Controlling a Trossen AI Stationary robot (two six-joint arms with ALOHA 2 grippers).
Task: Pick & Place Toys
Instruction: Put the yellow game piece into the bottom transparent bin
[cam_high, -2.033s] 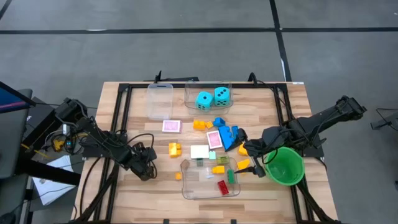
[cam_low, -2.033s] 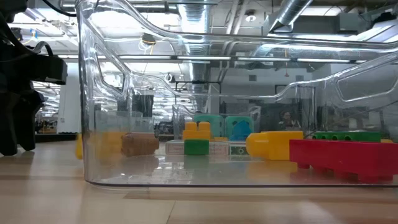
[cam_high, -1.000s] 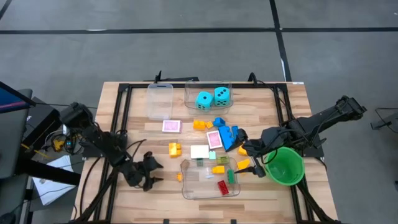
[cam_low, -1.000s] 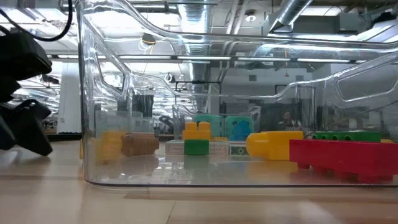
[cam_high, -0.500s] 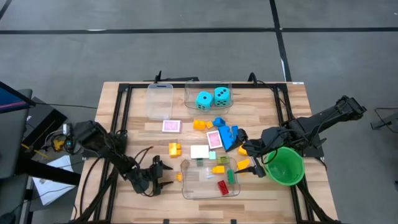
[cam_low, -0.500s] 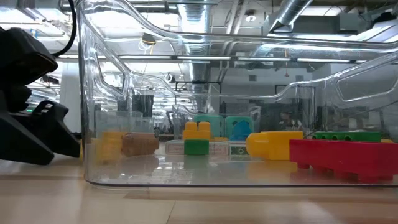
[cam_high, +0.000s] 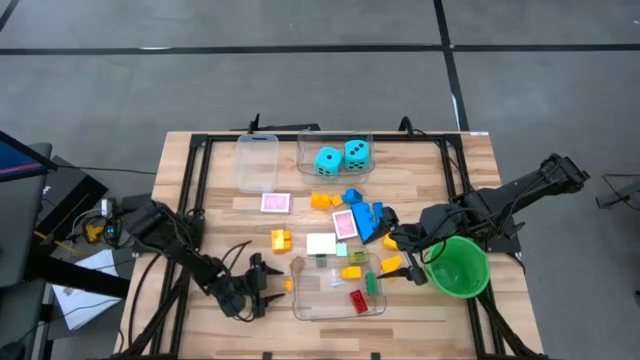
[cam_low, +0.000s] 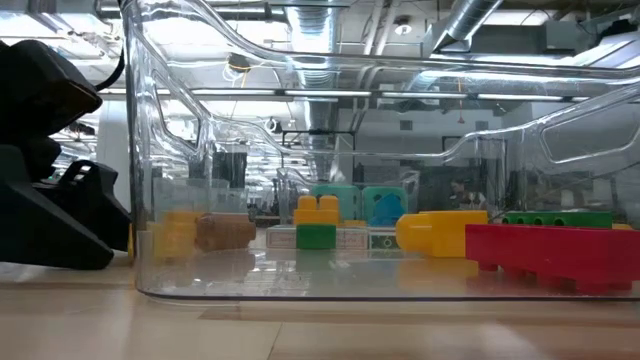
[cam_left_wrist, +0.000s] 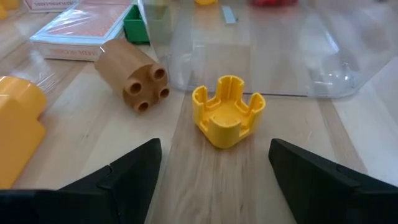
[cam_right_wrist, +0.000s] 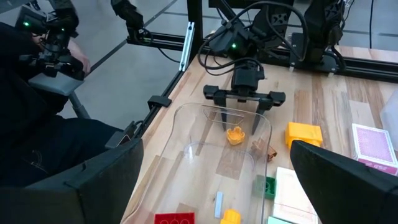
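Observation:
A small yellow open-topped brick (cam_left_wrist: 228, 113) lies on the wood just outside the left wall of the near clear tub (cam_high: 338, 288); in the high view it is the yellow brick (cam_high: 288, 284). My left gripper (cam_left_wrist: 214, 180) is low over the table and open, its two fingers standing either side of this brick a little short of it, touching nothing; the high view shows the left gripper (cam_high: 268, 285) and the low view the left gripper (cam_low: 95, 225). My right gripper (cam_high: 410, 258) hangs open above the tub's right end. A tan round brick (cam_left_wrist: 134, 84) lies beside the yellow one.
The near tub holds a red brick (cam_high: 356, 299), a green brick (cam_high: 372, 285) and a yellow brick (cam_high: 352, 271). Pink-backed cards (cam_high: 276, 203), blue bricks (cam_high: 365, 215) and a yellow brick (cam_high: 281, 240) lie mid-table. Two cyan dice (cam_high: 340, 157) sit in the far tub. A green bowl (cam_high: 458, 265) stands at the right.
My left gripper has gone toward the table's near edge and right, down toward the small yellow brick beside the near tub, rolling as it went; it stays open. My right arm has kept still.

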